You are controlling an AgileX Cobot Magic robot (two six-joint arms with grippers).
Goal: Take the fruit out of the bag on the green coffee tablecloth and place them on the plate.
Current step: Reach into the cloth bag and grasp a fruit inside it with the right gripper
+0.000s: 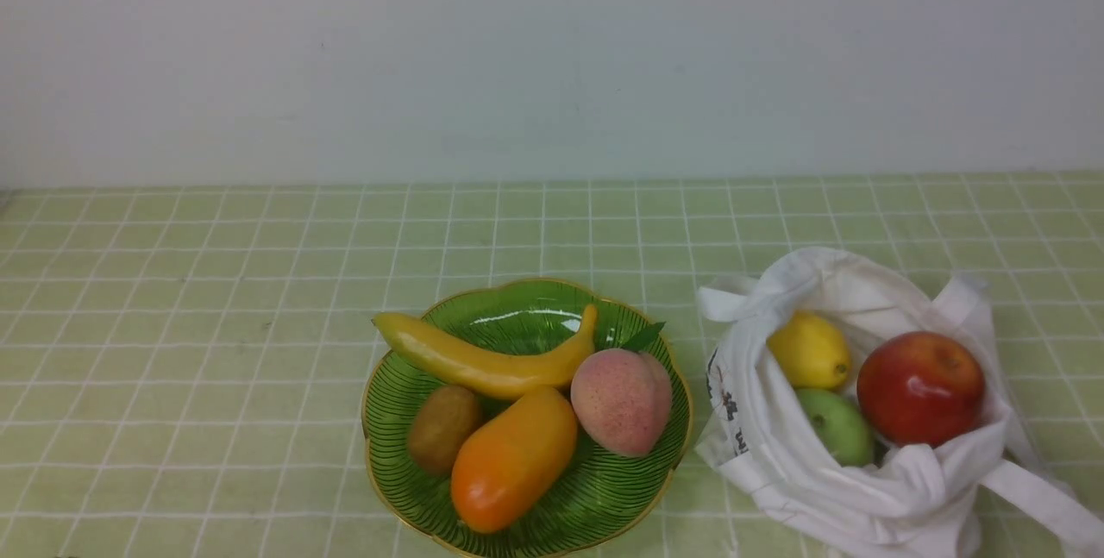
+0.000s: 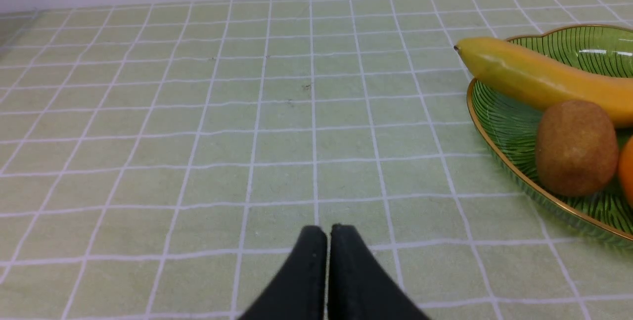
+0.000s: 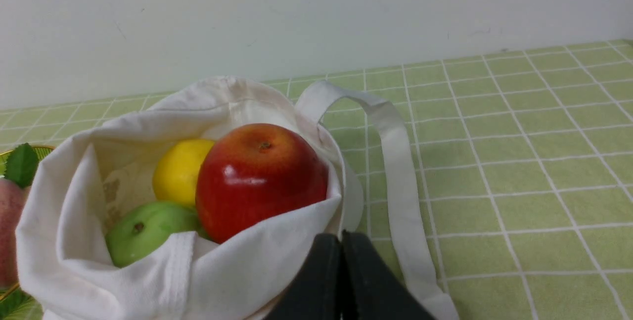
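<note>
In your front view, the white cloth bag (image 1: 802, 472) lies with its mouth open on the right part of the green tablecloth (image 1: 216, 351), strap handles loose and dark print on the side toward the plate. Inside it you have three fruits: the red apple (image 1: 921, 388), the yellow lemon (image 1: 809, 351) and the green fruit (image 1: 837, 426). The apple sits to the right of the other two; the lemon lies farther from you than the green fruit. Left of the bag, and near it, you see the green plate (image 1: 608, 502) with its wavy gold rim, on the same cloth. It bears a banana (image 1: 492, 366) across the far part, a brown kiwi (image 1: 444, 430), an orange mango-like fruit (image 1: 514, 460) and a pink peach (image 1: 621, 401) with a green leaf (image 1: 644, 336). Your left gripper (image 2: 328, 231) is closed to a hairline gap, nothing between its tips, with cloth behind it. Your right gripper (image 3: 343, 238) is closed and empty, its tips showing in front of the bag's edge; whether they touch the fabric, you cannot tell.
</note>
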